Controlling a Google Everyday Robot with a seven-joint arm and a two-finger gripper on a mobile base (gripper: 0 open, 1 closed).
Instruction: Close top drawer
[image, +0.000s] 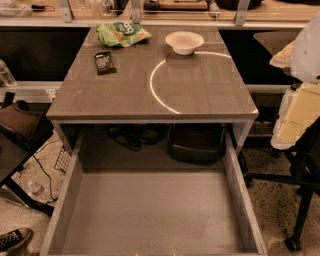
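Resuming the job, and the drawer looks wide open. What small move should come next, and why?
Probably bring the end effector, which is in view at the right now, to the front of the top drawer, ready to push it in. The drawer stands pulled far out from under the tabletop, its interior exposed, and nothing is touching it.

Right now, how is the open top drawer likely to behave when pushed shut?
The top drawer holds only a black case and cables at the back, so it probably slides lightly. It is wide; an off-centre push might skew it. Its walls look stiff. The gripper is in view at the right.
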